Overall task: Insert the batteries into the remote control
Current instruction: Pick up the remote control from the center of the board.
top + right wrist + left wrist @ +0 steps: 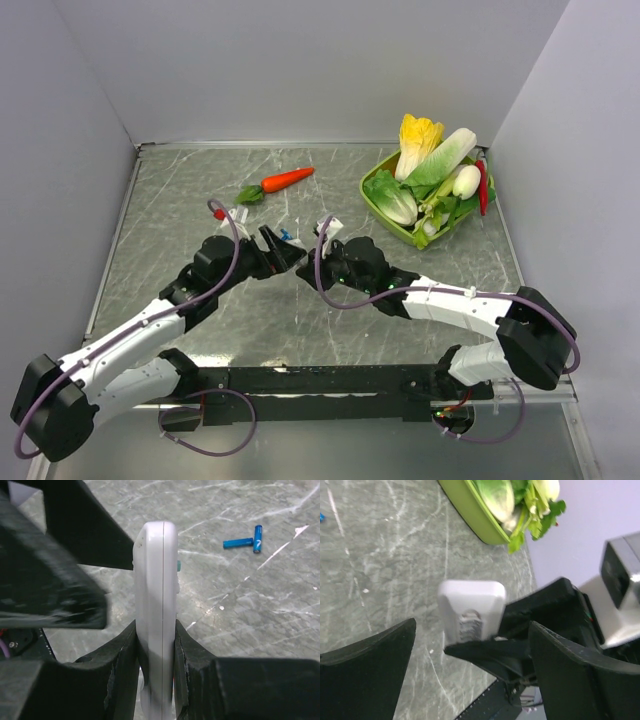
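Observation:
My right gripper is shut on the white remote control and holds it on edge above the table. In the right wrist view the remote stands edge-on, clamped between both fingers. My left gripper is open, with its jaws wide on either side of the remote's end and not touching it. Two blue batteries lie together on the table beyond the remote. In the top view they show just behind the left gripper. One battery tip shows at the left wrist view's edge.
An orange carrot lies at the back middle of the table. A green tray of leafy vegetables stands at the back right; it also shows in the left wrist view. Grey walls enclose the table on three sides.

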Robot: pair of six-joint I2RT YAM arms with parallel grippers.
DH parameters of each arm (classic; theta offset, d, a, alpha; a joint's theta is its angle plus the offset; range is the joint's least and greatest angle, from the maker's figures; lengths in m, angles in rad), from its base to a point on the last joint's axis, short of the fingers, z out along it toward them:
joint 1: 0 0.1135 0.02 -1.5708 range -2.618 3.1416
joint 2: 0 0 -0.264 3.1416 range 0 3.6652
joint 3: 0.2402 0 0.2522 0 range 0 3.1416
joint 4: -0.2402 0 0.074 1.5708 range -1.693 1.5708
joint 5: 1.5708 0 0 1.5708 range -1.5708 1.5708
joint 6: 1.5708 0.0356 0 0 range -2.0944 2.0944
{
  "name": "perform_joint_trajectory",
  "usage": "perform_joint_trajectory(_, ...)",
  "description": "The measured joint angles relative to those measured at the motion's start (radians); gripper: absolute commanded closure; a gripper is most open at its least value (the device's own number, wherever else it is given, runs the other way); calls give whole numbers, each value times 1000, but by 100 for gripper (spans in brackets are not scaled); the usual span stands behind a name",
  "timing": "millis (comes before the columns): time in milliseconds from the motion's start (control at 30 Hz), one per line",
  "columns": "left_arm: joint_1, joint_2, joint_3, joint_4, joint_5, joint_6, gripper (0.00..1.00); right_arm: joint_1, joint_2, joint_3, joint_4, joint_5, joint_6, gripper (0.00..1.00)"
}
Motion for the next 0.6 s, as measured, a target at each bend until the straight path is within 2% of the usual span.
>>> perform_joint_trajectory(133, -2, 29, 15, 2, -44, -2, 18, 11, 0, 0, 22, 0, 5, 100)
perform_joint_trajectory(233, -9, 53, 38, 5, -59, -2, 33, 17, 0, 0, 30, 0, 5, 100)
perform_joint_trajectory(267, -15, 59, 46, 6, -64, 0, 45, 18, 0, 0, 31, 0, 5, 100)
perform_joint_trajectory(333, -24, 64, 56, 7, -75, 2, 57, 19, 0, 0, 31, 0, 5, 100)
perform_joint_trajectory(367, -27, 68, 60, 6, -82, 5, 73, 19, 0, 0, 37, 2, 5, 100)
perform_joint_trajectory(400, -29, 69, 63, 5, -84, 5, 79, 19, 0, 0, 38, 4, 4, 99)
perform_joint_trajectory(433, -32, 73, 67, 3, -87, 3, 93, 19, 0, 0, 38, 5, 5, 86)
perform_joint_trajectory(467, -37, 74, 72, 0, -90, 3, 98, 19, 0, -1, 38, 6, 6, 80)
perform_joint_trajectory(500, -40, 75, 78, -7, -95, 7, 99, 19, 0, -1, 39, 6, 8, 71)
perform_joint_trajectory(600, -45, 75, 97, -42, -116, 19, 99, 18, 0, -1, 46, 5, 8, 57)
